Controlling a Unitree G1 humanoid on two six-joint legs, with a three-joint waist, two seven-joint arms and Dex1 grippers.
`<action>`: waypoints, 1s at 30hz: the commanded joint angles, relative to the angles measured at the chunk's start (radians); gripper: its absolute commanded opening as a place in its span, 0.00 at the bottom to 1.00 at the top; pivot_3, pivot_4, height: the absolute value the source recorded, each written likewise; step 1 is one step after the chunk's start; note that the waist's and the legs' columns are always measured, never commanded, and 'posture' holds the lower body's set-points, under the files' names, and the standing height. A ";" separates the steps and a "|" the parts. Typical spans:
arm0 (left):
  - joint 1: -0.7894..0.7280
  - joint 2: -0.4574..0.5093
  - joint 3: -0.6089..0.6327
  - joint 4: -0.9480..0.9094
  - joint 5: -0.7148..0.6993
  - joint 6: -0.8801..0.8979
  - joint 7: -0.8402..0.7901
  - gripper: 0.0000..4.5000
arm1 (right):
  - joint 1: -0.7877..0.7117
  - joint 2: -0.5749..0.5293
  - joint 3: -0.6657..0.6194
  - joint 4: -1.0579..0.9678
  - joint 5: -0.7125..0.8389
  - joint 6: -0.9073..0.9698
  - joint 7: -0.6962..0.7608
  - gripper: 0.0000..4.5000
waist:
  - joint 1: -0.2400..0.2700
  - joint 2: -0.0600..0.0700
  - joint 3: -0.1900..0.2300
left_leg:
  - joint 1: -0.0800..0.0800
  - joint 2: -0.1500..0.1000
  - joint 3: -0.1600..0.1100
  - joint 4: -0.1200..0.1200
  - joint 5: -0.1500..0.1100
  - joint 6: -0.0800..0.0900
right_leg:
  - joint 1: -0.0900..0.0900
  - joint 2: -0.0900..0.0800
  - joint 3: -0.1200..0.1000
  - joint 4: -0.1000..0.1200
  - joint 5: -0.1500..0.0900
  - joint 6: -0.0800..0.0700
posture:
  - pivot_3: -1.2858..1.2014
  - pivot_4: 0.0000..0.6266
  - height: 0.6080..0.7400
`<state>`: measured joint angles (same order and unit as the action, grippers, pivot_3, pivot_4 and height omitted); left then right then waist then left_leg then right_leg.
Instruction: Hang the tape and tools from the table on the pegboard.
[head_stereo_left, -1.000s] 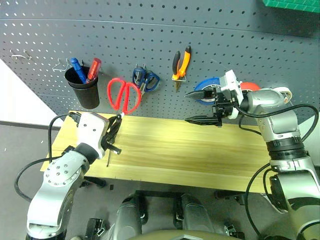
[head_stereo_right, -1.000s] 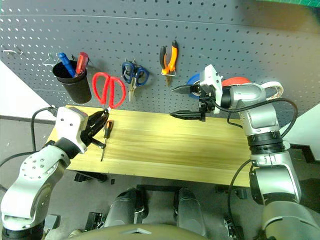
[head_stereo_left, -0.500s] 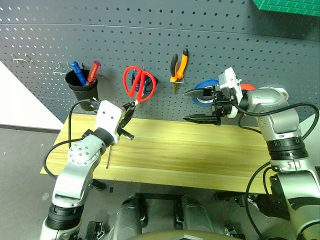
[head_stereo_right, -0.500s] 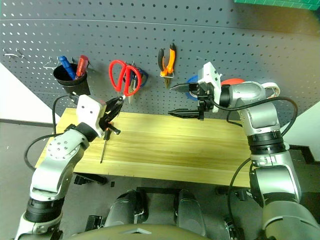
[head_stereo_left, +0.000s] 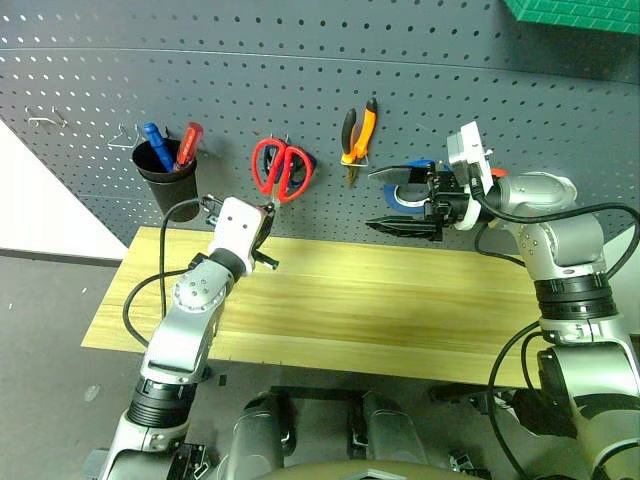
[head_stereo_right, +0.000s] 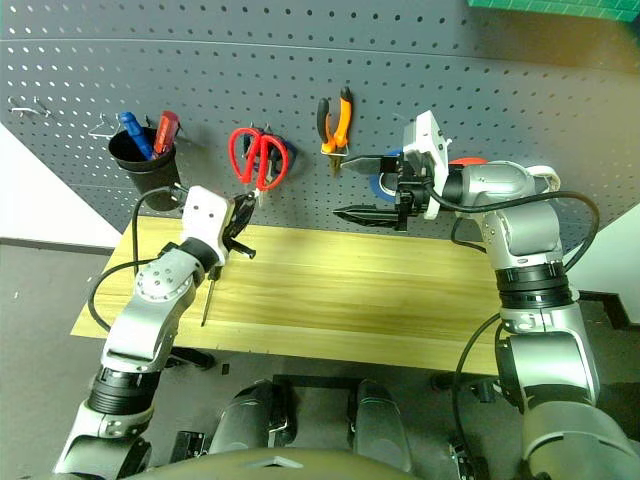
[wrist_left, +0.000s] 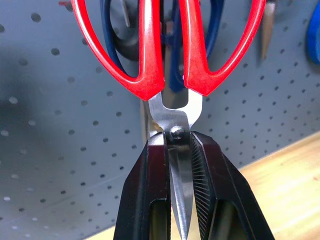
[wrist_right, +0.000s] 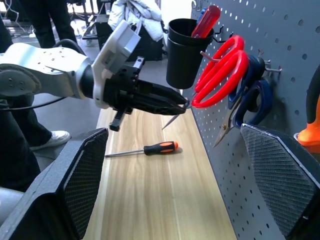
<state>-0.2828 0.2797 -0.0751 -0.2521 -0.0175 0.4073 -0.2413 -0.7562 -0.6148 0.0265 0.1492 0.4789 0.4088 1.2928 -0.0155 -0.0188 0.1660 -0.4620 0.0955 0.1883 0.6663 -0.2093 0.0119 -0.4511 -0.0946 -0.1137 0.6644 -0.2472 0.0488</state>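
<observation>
In the head views the left gripper (head_stereo_left: 262, 222), which a second ago held the red-handled scissors (head_stereo_left: 279, 168) up by the pegboard, left of the blue-handled pair, has carried them sideways along it, handles now lying over the blue-handled scissors (head_stereo_right: 281, 160); the hanging step looks nearly done. The pliers (head_stereo_left: 360, 130) already hang; the screwdriver (head_stereo_right: 209, 295) lies near the table's left edge. The left wrist view shows the fingers (wrist_left: 150, 185) clamped on the blades just below the pivot. In the right wrist view the right gripper (wrist_right: 175, 175) stands wide open and empty. The red tape (head_stereo_right: 466, 161) peeks out behind its wrist.
</observation>
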 joint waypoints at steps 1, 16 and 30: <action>-0.032 -0.013 -0.008 0.035 0.023 -0.050 0.013 0.06 | -0.042 -0.003 -0.040 -0.031 0.028 -0.004 -0.009 1.00 | -0.002 0.000 0.000 | 0.000 0.000 0.000 0.000 0.000 0.000 | 0.000 0.000 0.000 0.000 0.000 0.000 | 0.51 0.11 0.92; -0.179 -0.046 0.018 0.305 0.045 -0.178 0.040 0.22 | -0.014 -0.016 -0.078 -0.068 0.047 0.004 -0.053 1.00 | -0.006 0.003 -0.017 | 0.001 0.000 0.001 0.001 0.000 0.000 | 0.001 0.001 0.000 0.001 0.000 0.000 | 0.49 0.09 0.92; -0.065 -0.032 0.031 0.098 -0.016 -0.130 -0.036 0.99 | 0.012 -0.027 -0.087 -0.099 0.072 0.042 -0.066 1.00 | -0.036 0.005 -0.036 | 0.002 0.001 0.000 0.001 0.000 0.000 | 0.002 0.002 0.000 0.001 0.000 0.000 | 0.49 0.09 0.92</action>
<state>-0.3673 0.2320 -0.0575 -0.0589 -0.0133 0.2624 -0.2582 -0.7429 -0.6295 -0.0453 0.0953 0.5278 0.4451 1.2219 -0.0510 -0.0141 0.1300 -0.4603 0.0969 0.1887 0.6672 -0.2090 0.0115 -0.4492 -0.0927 -0.1142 0.6656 -0.2475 0.0490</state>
